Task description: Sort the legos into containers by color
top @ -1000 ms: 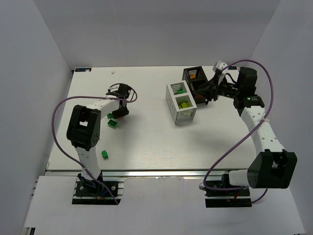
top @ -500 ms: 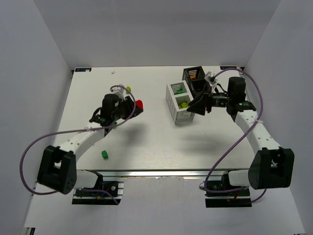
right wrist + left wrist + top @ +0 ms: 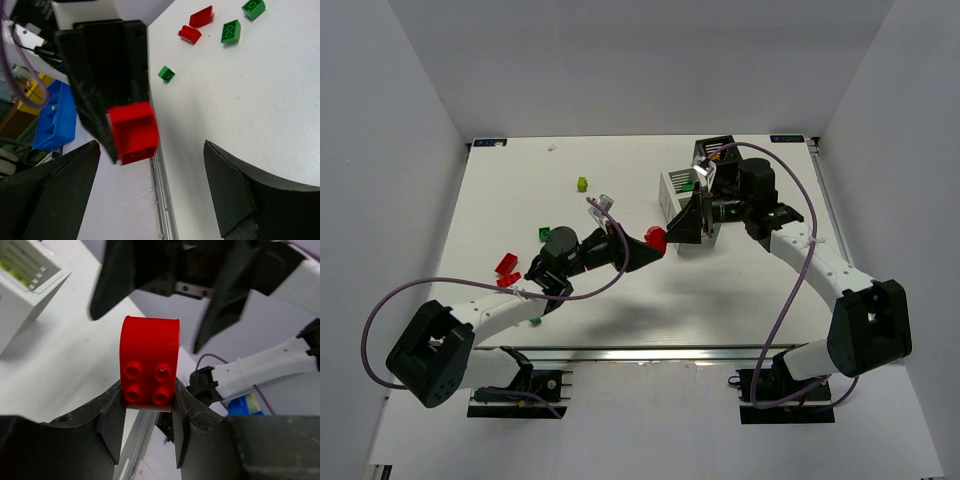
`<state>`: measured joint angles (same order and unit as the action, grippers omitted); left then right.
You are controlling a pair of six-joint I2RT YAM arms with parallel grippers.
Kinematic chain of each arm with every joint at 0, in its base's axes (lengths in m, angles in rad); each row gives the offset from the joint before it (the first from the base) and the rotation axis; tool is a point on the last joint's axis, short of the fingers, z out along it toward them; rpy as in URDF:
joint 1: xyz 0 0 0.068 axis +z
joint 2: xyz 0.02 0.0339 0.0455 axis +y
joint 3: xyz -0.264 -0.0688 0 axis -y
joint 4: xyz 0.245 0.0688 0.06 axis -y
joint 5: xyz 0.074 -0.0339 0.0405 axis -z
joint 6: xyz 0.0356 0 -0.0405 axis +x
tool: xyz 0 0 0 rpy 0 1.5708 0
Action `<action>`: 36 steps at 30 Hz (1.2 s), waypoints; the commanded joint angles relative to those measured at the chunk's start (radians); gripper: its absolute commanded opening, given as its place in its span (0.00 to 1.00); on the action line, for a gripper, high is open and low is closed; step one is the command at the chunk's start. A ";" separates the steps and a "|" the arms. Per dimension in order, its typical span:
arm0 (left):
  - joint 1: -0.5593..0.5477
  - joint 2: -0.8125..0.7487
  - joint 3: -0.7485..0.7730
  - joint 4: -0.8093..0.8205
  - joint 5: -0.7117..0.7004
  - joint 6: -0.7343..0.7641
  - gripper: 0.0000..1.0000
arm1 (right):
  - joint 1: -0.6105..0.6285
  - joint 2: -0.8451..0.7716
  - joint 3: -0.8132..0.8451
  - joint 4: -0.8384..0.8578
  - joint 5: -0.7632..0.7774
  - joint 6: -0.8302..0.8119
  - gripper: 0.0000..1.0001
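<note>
Holding a red four-stud brick (image 3: 150,365) clear of the table (image 3: 620,180), the left gripper (image 3: 642,247) pinches it by its lower sides. The right gripper (image 3: 678,228) faces it from just beside, fingers spread wide and not touching the brick (this reads as an arm-to-arm handover in preparation).

Progress, as judged: the sort is partly done.
- The white bin (image 3: 672,192) shows lime pieces through its slats in the left wrist view.
- The contents of the black bin (image 3: 712,150) cannot be made out.
- Loose on the table: a lime brick (image 3: 582,184), two red bricks (image 3: 201,16), a larger green brick (image 3: 230,31), a second green brick (image 3: 253,8) and a small green brick (image 3: 166,74).

Obstructions: the right arm lies across the white bin and hides much of it. The purple cable (image 3: 790,300) loops over the near table area, right by the loose red bricks on the left.
</note>
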<state>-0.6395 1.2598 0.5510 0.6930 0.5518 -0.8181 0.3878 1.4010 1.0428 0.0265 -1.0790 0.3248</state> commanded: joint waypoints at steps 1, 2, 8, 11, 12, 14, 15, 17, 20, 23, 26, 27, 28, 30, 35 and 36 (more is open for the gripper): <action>-0.019 -0.008 0.033 0.128 0.026 -0.039 0.08 | 0.000 0.016 0.048 0.014 0.017 0.004 0.88; -0.022 -0.007 0.033 0.135 0.027 -0.044 0.08 | 0.002 0.018 0.052 0.013 0.014 -0.001 0.88; -0.034 0.012 0.043 0.163 0.037 -0.064 0.09 | 0.002 0.032 0.056 0.067 -0.056 0.031 0.79; -0.034 0.018 0.040 0.160 0.037 -0.064 0.09 | 0.005 0.035 0.049 0.102 -0.078 0.063 0.76; -0.035 0.018 0.040 0.163 0.037 -0.064 0.10 | 0.006 0.036 0.048 0.110 -0.094 0.069 0.76; -0.035 0.018 0.035 0.168 0.036 -0.065 0.10 | 0.014 0.041 0.048 0.118 -0.102 0.086 0.72; -0.034 0.018 0.033 0.174 0.034 -0.069 0.10 | 0.016 0.044 0.045 0.128 -0.110 0.091 0.69; -0.035 0.018 0.033 0.174 0.033 -0.069 0.10 | 0.022 0.044 0.040 0.142 -0.114 0.106 0.66; -0.035 0.015 0.032 0.174 0.030 -0.069 0.10 | 0.025 0.044 0.033 0.165 -0.121 0.120 0.60; -0.035 0.010 0.032 0.177 0.027 -0.070 0.11 | 0.025 0.042 0.028 0.168 -0.116 0.122 0.54; -0.035 0.009 0.030 0.175 0.027 -0.073 0.11 | 0.025 0.041 0.023 0.167 -0.113 0.122 0.48; -0.035 0.007 0.030 0.174 0.027 -0.073 0.12 | 0.025 0.039 0.022 0.167 -0.111 0.122 0.43; -0.035 0.009 0.030 0.172 0.025 -0.073 0.14 | 0.025 0.039 0.020 0.168 -0.111 0.123 0.41; -0.035 0.004 0.032 0.163 0.022 -0.072 0.19 | 0.025 0.038 0.022 0.168 -0.113 0.122 0.32; -0.035 -0.017 0.032 0.085 -0.019 -0.040 0.49 | 0.025 0.035 0.026 0.170 -0.119 0.115 0.15; -0.035 -0.022 0.032 0.071 -0.027 -0.032 0.53 | 0.023 0.035 0.026 0.170 -0.121 0.115 0.10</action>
<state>-0.6674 1.2808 0.5552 0.8055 0.5514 -0.8803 0.4080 1.4422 1.0584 0.1604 -1.2003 0.4454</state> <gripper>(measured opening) 0.512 0.434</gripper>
